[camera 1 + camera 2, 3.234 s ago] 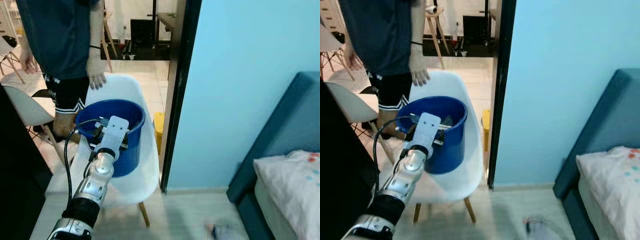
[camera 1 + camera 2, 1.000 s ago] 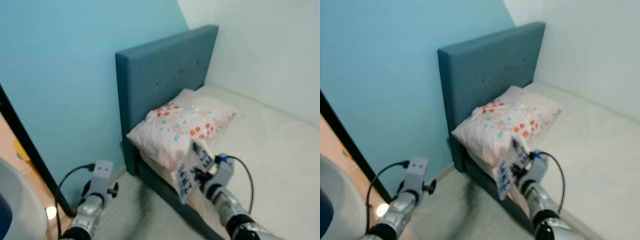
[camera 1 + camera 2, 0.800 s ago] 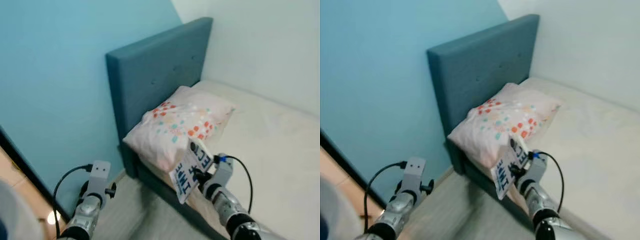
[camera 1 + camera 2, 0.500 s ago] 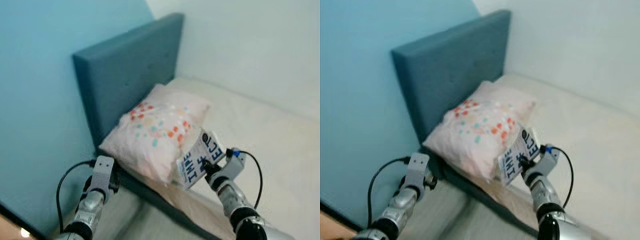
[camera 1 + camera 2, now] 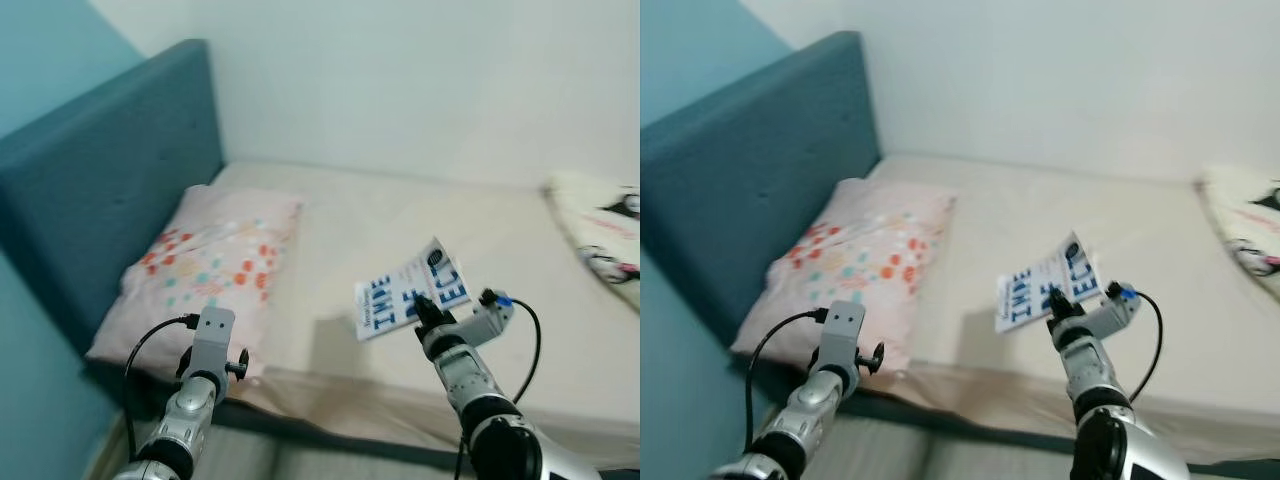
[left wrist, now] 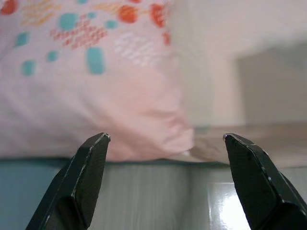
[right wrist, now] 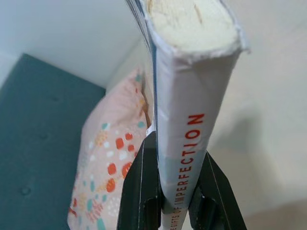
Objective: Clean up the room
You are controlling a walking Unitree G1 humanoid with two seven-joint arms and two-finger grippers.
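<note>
Right wrist view: we've got the paperback book (image 7: 184,124) pinched between the two black fingers (image 7: 139,191) of the right gripper (image 7: 178,191), spine toward the camera, red lettering reading "...OF IMPERFECTION". So the right pincer is clamped on the book, which sticks out well past the fingertips.

Head views put the book (image 5: 410,290) in the air above the bed (image 5: 400,240), over bare mattress beside the dotted pillow (image 5: 205,265), not touching either. The book casts a shadow on the sheet just beside the pillow.

Step in hand, as we read it: carrying the picked-up book, drop-off spot not yet in sight. Next move calls for finding where it belongs and keeping the clamp firm, since the grip sits low on the book and it could pivot.

Left gripper (image 6: 165,184) is spread wide with nothing between the fingers, held low at the bed's edge, just off the pillow's near corner (image 6: 144,124).

A cream cloth with a cartoon print (image 5: 600,235) lies on the bed, well apart from the pillow, on the far side of the book
</note>
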